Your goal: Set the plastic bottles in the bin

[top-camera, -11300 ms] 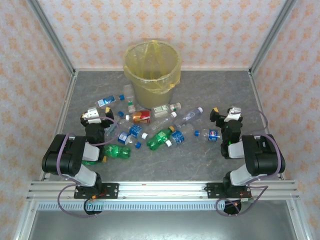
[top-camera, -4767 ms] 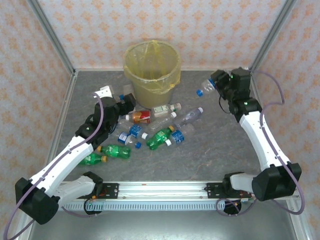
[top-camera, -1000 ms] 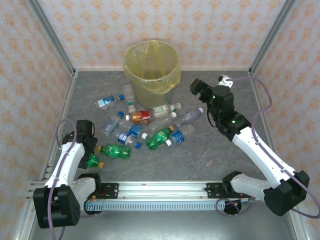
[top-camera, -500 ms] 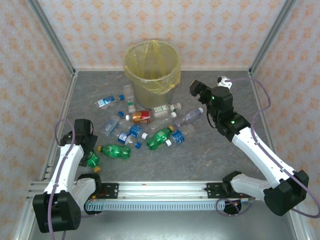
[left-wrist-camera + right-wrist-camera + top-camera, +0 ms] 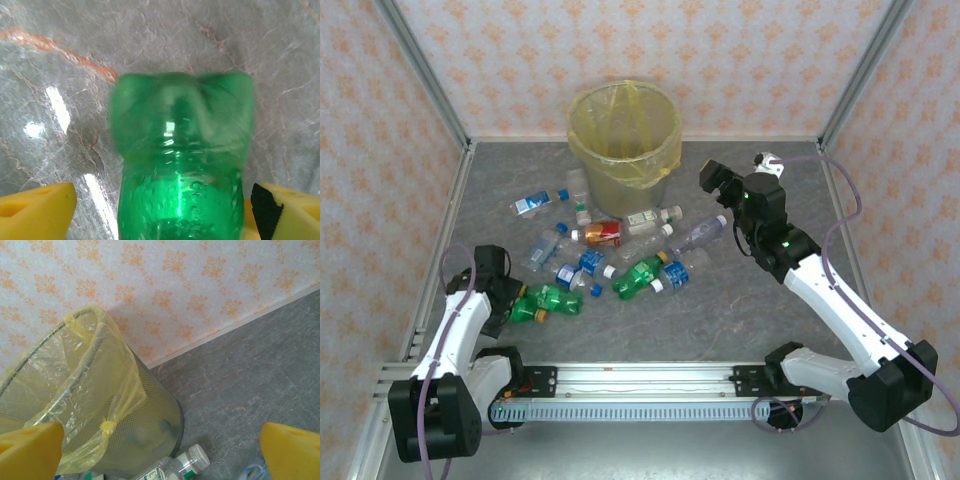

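Green bottle (image 5: 180,165) sits between the pads of the left end effector (image 5: 160,215). Jaws are apart and straddle the body. There's a visible gap at the left pad; the right pad is just beside the plastic, and I can't tell if it touches. Not clamped, as far as I can judge.

The bottle's long axis runs straight out from the palm, base pointing away, neck end hidden under the camera. So the jaws close across the narrow width, which is the right way round.

From above, the left end effector (image 5: 512,300) is low on the worktop (image 5: 650,330) with that bottle (image 5: 527,303). A second green bottle (image 5: 560,300) lies just beyond it and may get nudged on lift.

The bin (image 5: 620,180) is far ahead and to the right of the left end effector. The rest of the pile lies between them: blue-label bottles (image 5: 582,264), a red-orange label bottle (image 5: 603,234) and a clear white-label bottle (image 5: 653,216). My read is that the carry needs to go over them, not through.

The right end effector (image 5: 712,178) is raised, jaws wide apart and empty, with the bin (image 5: 145,425) close on its left. It's the nearer arm to the bin. A clear bottle with a white cap (image 5: 192,460) lies just below it at the bin's foot.
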